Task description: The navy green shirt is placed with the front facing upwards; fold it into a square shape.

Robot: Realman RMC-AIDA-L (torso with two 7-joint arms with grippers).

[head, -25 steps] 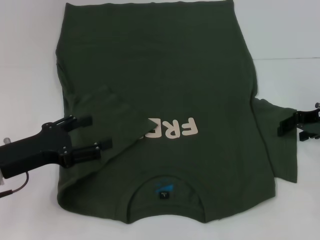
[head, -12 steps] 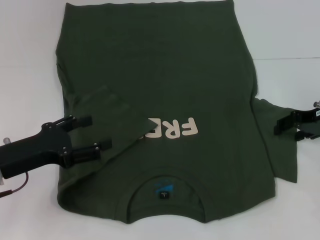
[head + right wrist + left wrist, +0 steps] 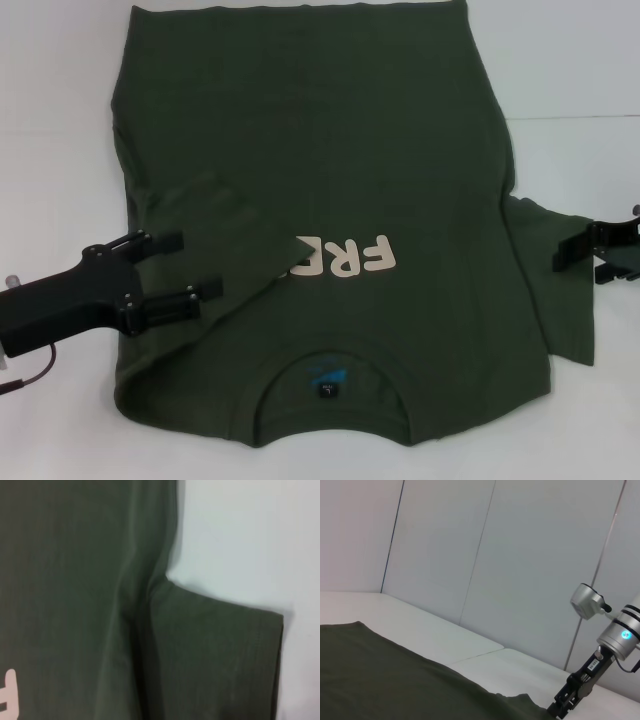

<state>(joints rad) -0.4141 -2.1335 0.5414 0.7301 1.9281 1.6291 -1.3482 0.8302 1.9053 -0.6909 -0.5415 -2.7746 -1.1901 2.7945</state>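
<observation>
The right gripper has stayed still over the navy green shirt; both jaws open, empty.

- The left gripper reaches in low from the robot's left, its black arm angled up and inward, the two fingers spread well apart.
- The right gripper pokes in at the far right edge, fingers pointing inward with a gap between them.

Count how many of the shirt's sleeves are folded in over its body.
1. The left sleeve lies folded over the chest, covering part of the print; the right sleeve still lies spread on the table.
</observation>
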